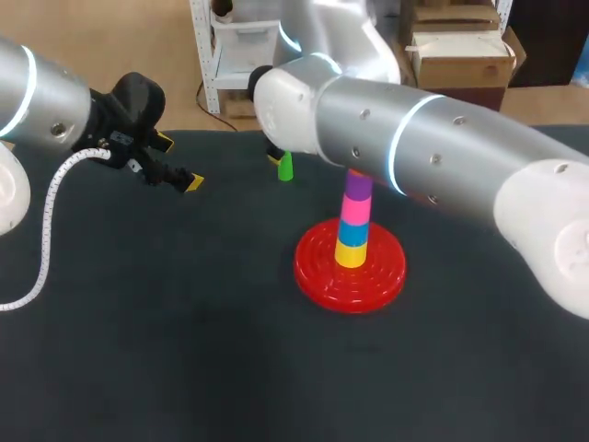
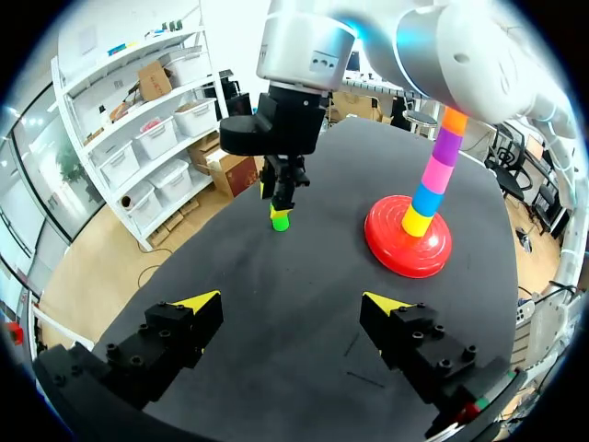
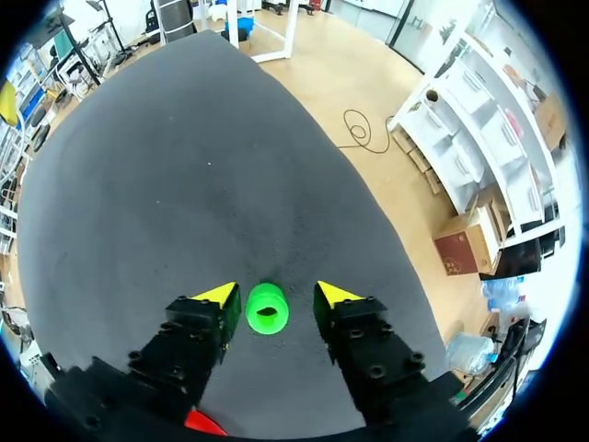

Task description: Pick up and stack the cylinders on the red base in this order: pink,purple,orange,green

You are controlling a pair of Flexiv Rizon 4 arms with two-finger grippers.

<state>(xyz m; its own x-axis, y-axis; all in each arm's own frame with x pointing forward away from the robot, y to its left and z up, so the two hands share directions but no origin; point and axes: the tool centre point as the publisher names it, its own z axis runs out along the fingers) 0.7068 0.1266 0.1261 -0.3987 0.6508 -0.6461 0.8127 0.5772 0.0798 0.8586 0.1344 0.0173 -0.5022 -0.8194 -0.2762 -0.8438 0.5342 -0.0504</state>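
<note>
Head: 1 green cylinder (image 1: pixel 285 167) is standing upright, far-middle, left of 1 red base (image 1: pixel 317 272) carrying 5 stacked pcs (image 1: pixel 353 226). L wrist: left gripper (image 2: pixel 293 301) is hanging apart, empty, well off; right gripper (image 2: pixel 281 189) is sitting nearer, directly over it. R wrist: my fingers (image 3: pixel 216 296) are straddling it, gaps both sides, nothing clamped.

Matt, cloth-like cover with a fine grain on the table (image 1: pixel 184 368). Smooth, glossy plastic for the red base (image 1: pixel 317 272) and the green cylinder (image 3: pixel 267 309). Satin silver shell on the right arm (image 1: pixel 442 147).
</note>
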